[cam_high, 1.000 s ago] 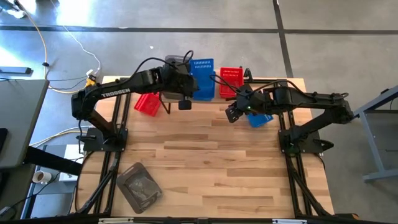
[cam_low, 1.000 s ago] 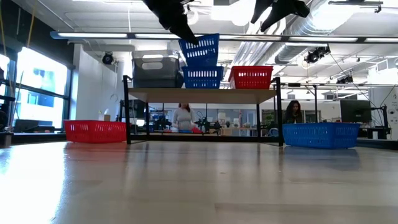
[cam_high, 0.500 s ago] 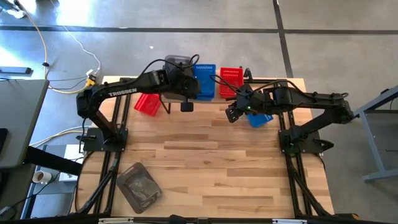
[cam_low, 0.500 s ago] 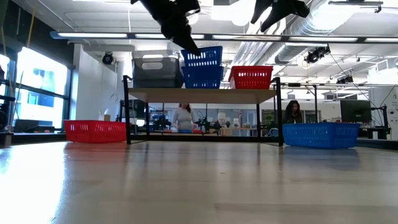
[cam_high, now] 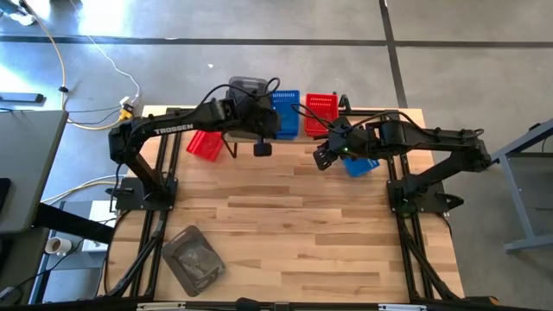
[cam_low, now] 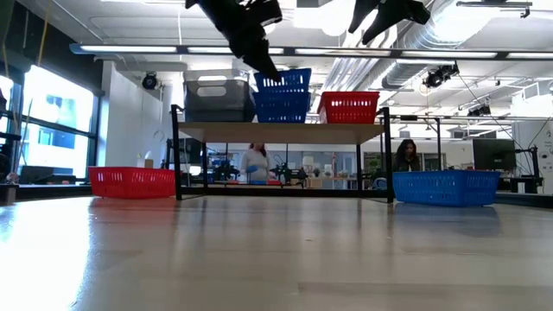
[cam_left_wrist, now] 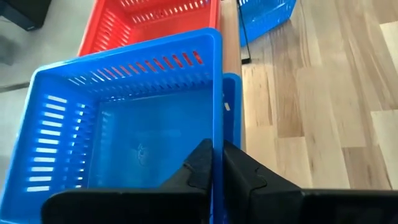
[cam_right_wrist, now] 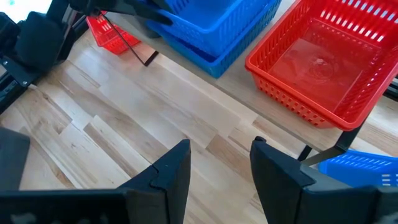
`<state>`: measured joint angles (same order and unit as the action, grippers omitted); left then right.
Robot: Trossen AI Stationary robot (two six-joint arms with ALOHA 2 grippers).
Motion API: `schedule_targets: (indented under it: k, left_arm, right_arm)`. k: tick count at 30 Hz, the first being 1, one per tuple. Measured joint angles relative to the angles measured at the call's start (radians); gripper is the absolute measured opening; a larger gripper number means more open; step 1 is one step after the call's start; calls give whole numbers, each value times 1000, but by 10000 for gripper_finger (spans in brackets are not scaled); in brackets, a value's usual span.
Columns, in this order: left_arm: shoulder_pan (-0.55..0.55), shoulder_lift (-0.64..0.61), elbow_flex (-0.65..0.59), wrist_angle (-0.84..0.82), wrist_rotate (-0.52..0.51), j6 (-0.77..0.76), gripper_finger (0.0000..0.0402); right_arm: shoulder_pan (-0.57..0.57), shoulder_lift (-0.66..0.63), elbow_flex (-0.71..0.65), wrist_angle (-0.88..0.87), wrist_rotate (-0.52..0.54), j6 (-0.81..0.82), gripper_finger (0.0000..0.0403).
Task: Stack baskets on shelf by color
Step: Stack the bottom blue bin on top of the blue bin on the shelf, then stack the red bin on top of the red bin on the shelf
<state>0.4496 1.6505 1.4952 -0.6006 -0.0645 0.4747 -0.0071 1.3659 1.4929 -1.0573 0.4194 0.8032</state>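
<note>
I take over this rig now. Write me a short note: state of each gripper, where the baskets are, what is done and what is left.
Left gripper: shut on the rim of the upper blue basket, nested in another blue one on the shelf.
Right gripper: open, empty, hovering in front of the shelf.
On the shelf: grey basket, the blue pair, one red basket.
On the table: one red basket, one blue basket, one grey basket.
Left: release the blue one, then stack those three by color.
</note>
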Motion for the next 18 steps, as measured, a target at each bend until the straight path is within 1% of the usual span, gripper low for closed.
schedule_targets:
  k: [6, 12, 18]
  left_arm:
    - [-4, 0, 0, 0, -22, 0, 38]
    - [-14, 0, 0, 6, -23, -2, 73]
    - [-22, 0, 0, 57, -26, -72, 112]
  right_arm:
    - [0, 0, 0, 0, -1, 0, 151]
    - [0, 0, 0, 0, -2, 0, 151]
    - [0, 0, 0, -13, -2, 0, 151]
